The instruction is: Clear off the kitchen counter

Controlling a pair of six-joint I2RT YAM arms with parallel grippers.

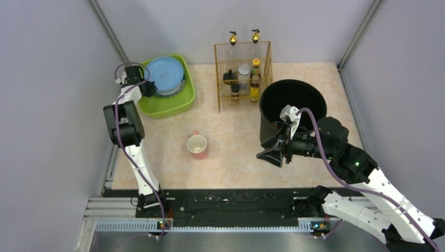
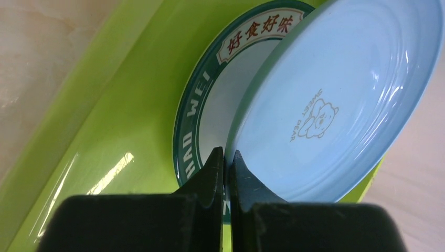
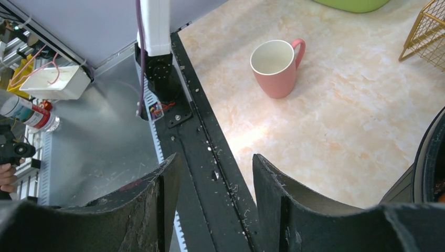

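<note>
Beige marbled kitchen counter fills the overhead view; a pink mug stands upright near its middle, a wire rack of bottles at the back, a black bin on the right; the left gripper reaches into a green tub at the rear left; the right gripper hangs just beside the bin.

Left wrist view: the fingers pinch the rim of a blue plate, tilted over a green-rimmed plate.

Right wrist view: the fingers stand apart, holding nothing, above the black rail; the mug sits beyond.
</note>
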